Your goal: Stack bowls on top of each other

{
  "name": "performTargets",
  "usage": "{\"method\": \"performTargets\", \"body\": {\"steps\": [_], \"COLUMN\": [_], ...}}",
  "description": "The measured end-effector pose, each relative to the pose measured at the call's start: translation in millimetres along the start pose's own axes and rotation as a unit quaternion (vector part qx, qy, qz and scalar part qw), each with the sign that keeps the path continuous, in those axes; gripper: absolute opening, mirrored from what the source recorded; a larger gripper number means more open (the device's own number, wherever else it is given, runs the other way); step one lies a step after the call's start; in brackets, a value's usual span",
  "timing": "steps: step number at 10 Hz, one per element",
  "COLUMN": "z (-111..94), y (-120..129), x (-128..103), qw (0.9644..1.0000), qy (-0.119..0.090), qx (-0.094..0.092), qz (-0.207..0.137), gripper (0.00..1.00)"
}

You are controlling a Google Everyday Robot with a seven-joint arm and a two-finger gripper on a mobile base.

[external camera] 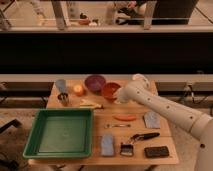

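The dark purple bowl [95, 82] stands at the back middle of the wooden table [165, 161]. The red-orange bowl [109, 91] is just to its right, close to it. My gripper [120, 95] is at the red-orange bowl's right rim and grips it; the white arm [165, 109] reaches in from the lower right. The far right part of the red-orange bowl is hidden behind the gripper.
A pale blue cup [61, 85], a small metal cup [63, 98], an orange fruit [78, 90] and a banana [91, 105] lie at the left. A green tray [35, 145] is at the front left. A carrot [125, 118], sponge [107, 144], cloth [151, 120] and black tools [145, 136] are in front.
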Motion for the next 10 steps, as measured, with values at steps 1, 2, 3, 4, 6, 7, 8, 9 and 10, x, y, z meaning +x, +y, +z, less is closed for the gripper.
{"method": "performTargets", "body": {"steps": [1, 2, 3, 4, 6, 7, 8, 9, 10], "z": [-10, -20, -28, -33, -39, -41, -42, -44, -48], "y": [-5, -9, -12, -14, -21, -29, -38, -45, -55], "x": [0, 1, 0, -1, -10, -14, -20, -25, -27], "qw": [0.9999, 0.9997, 0.9995, 0.9995, 0.9993, 0.9982, 0.997, 0.9962, 0.9954], "qy": [0.014, 0.024, 0.027, 0.022, -0.01, -0.038, -0.056, -0.066, -0.072], "qx": [0.003, 0.007, 0.012, 0.019, 0.031, 0.041, 0.047, 0.051, 0.059], "qz": [0.001, 0.004, 0.007, 0.013, 0.018, 0.024, 0.026, 0.025, 0.024], "gripper": [0.04, 0.04, 0.04, 0.04, 0.04, 0.04, 0.04, 0.04, 0.04]}}
